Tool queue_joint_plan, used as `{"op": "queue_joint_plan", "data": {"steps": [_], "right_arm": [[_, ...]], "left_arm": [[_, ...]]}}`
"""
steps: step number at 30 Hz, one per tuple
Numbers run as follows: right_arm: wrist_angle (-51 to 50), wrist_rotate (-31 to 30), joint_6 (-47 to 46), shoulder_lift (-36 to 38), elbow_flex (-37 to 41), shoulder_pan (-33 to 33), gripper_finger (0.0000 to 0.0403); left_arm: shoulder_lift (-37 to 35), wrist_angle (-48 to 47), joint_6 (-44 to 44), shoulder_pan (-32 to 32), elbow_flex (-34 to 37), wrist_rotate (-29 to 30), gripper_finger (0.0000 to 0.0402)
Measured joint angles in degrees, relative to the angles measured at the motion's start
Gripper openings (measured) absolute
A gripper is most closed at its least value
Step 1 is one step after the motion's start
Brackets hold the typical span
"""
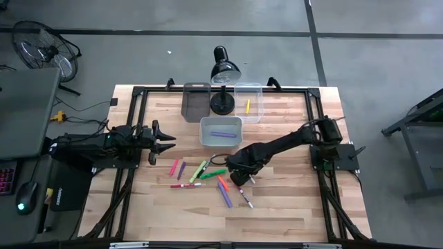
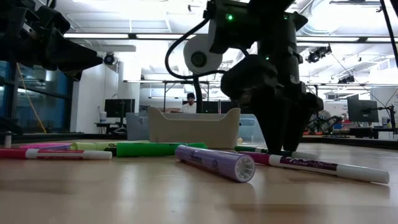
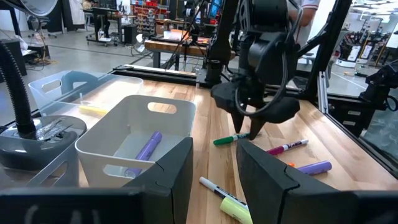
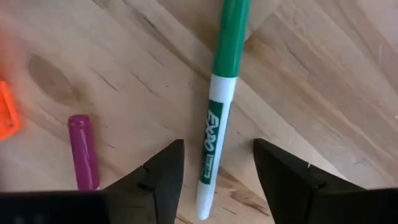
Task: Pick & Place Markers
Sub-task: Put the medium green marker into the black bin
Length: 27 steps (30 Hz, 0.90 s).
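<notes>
Right gripper hanging low over the green marker, fingers apart, nothing held. Marker flat on the table near the middle, lying lengthwise through the gap between the two fingers, so needs no turn before closing. Left gripper well off to the left, partly open, empty, waiting

High view evenly lit, soft short shadows under dark robot arms; low view backlit by bright ceiling strip lights at upper left, arm silhouetted; near purple capped marker sharp, foreground wooden tabletop blurred; right wrist view: orange marker at left edge smeared, green-capped white marker crisp.
</notes>
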<state>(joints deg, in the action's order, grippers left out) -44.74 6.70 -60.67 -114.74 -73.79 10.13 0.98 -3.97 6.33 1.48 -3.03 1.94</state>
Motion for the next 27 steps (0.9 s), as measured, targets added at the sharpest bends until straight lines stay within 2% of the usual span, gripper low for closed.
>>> {"op": "queue_joint_plan", "data": {"steps": [3,19,27], "right_arm": [[-0.2,-0.1,-2.3,-1.2,-0.1,0.0,0.017],[-0.8,-1.2,-1.6,-1.8,0.2,0.1,0.0103],[-1.3,-1.7,3.6,-1.8,0.3,0.2,0.0081]], "left_arm": [[0.0,0.0,0.0,0.0,0.0,0.0,0.0122],[0.0,0.0,0.0,0.0,0.0,0.0,0.0122],[0.0,0.0,0.0,0.0,0.0,0.0,0.0122]]}}
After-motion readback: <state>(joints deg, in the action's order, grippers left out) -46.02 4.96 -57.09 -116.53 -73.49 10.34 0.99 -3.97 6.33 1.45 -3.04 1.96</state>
